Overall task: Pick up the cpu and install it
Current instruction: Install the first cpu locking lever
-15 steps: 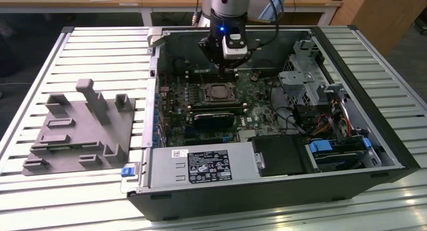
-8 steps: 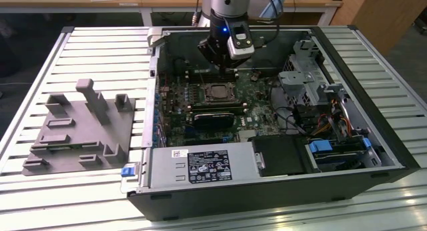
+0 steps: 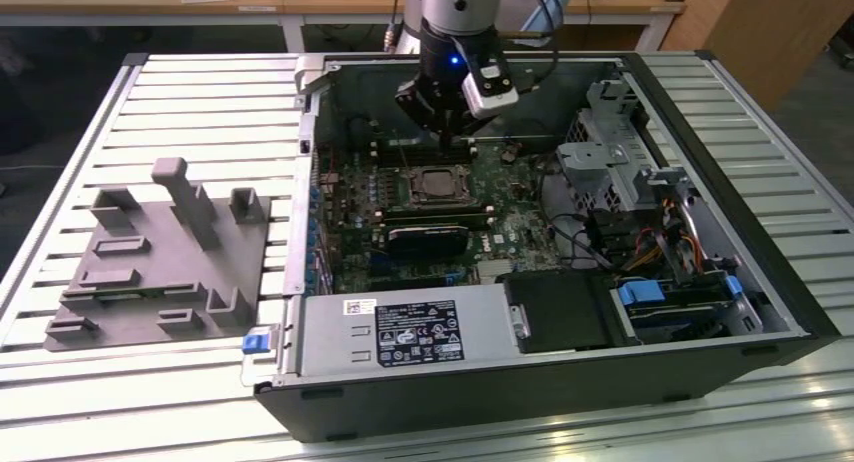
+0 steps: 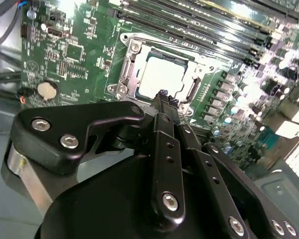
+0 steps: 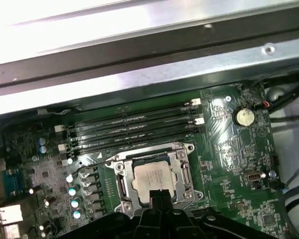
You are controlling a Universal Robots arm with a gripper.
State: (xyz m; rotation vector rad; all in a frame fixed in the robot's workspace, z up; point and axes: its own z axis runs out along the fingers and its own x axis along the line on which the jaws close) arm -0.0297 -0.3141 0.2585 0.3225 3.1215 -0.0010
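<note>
Just above the square metal socket frame (image 4: 125, 74), my black claw (image 4: 163, 95) is hovering, fingers pressed together, holding nothing. The flat silver square cpu (image 4: 162, 74) is lying inside that frame. I think a crooked dip could be scratching it.

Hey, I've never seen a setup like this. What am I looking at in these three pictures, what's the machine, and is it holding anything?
It is a robot arm with a gripper reaching into an open computer case that lies on a slatted table. The exterior view looks on from outside; both wrist views ride on the arm and look past the gripper at the green motherboard. The cpu, a silver square, sits in its socket close to the gripper, not held. A grey holder block lies on the table at the exterior view's left.
</note>
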